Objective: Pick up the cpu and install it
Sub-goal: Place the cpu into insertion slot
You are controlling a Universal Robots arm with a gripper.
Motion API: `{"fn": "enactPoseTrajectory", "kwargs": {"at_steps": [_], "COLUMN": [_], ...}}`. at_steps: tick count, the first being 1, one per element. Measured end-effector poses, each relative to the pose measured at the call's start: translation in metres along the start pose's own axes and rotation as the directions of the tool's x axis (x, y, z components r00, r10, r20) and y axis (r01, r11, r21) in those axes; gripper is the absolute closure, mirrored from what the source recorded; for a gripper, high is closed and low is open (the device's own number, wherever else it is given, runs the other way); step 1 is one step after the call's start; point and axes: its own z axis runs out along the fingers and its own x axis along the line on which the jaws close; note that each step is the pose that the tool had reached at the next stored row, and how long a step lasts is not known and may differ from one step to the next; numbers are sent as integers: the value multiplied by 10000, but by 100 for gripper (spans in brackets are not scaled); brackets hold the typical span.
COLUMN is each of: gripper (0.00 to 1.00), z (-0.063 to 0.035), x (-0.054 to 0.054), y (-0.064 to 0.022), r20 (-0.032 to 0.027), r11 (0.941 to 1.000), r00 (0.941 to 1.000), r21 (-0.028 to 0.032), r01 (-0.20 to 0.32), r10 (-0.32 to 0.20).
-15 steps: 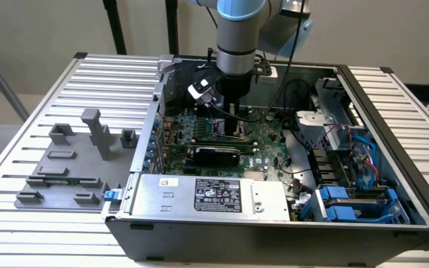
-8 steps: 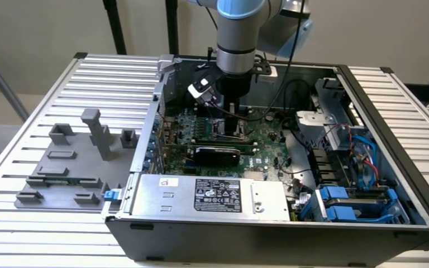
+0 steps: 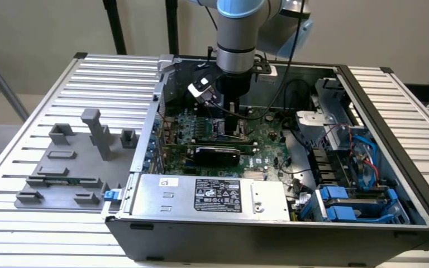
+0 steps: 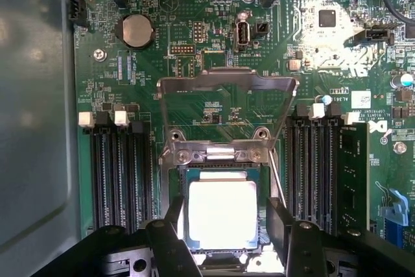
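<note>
Two black, matte fingers point(image 4: 174, 222) of the gripper point(image 4: 227, 211) lie closest to the wrist camera, with blocky, angular tips. They stand spread wide, one on each side of the cpu point(image 4: 222, 212), and are released rather than clamped on it. The cpu is a flat square whose smooth metal top glares almost white. It lies level inside the socket, framed by a thin dark rim.

Just beyond it, the bare-steel load plate point(image 4: 227, 82) stands hinged up and open as a stamped rectangular frame with rounded corners. The surrounding motherboard point(image 4: 214, 105) is glossy green laminate, densely studded with small components. A round silver coin cell point(image 4: 137, 30) sits near one corner. Long black memory slots point(image 4: 120, 173) with white latches flank the socket on both sides.

In the exterior view, the arm point(image 3: 237, 39), banded in grey and silver, reaches down into the open computer case point(image 3: 274, 234), a dark sheet-metal box lying on its side. A silvery power supply point(image 3: 214, 195) with a printed label occupies the near edge. A long black expansion card point(image 3: 214, 152) lies behind it, and blue plastic drive brackets point(image 3: 348, 204) sit toward the exterior view's right.

The case rests on a table point(image 3: 110, 72) of ribbed aluminium slats. Matte grey plastic fixture blocks point(image 3: 73, 162) stand on the table at the exterior view's left. Behind them are a plain beige wall and black upright posts point(image 3: 114, 25).
</note>
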Motion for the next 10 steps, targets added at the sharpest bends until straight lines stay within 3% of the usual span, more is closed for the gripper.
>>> {"fn": "enactPoseTrajectory", "kwargs": {"at_steps": [7,10], "gripper": [38,38], "z": [0,7], "x": [6,7], "y": [0,0], "r20": [-5,-41], "r11": [10000,10000], "r00": [10000,10000], "r21": [-3,-2], "r01": [55,61], "r10": [-55,-61]}}
